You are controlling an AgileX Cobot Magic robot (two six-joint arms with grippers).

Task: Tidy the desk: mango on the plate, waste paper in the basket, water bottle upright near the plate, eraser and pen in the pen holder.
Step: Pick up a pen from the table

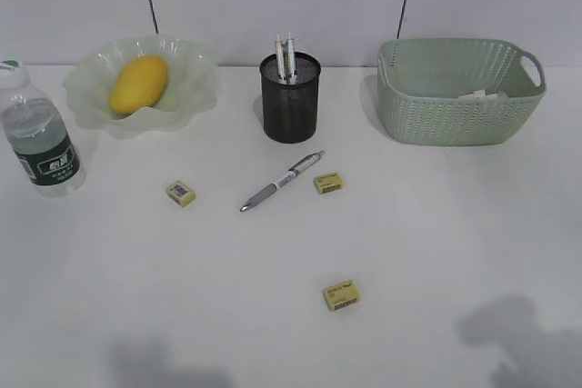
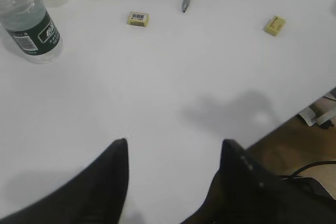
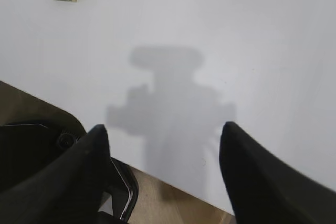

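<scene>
Three small yellow block erasers (image 1: pixel 181 193) and a silver pen (image 1: pixel 281 182) lie on the white table (image 1: pixel 436 224), so, with both arms' fingers (image 2: pixel 118 174) (image 3: pixel 97 150) wide apart and empty, the next move, I judge, is grasping one for the black mesh pen holder (image 1: pixel 290 106).

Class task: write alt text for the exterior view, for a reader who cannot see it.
A white desk holds a mango on a green plate, an upright water bottle, a pen holder, a basket, one loose pen and three yellow erasers.
</scene>
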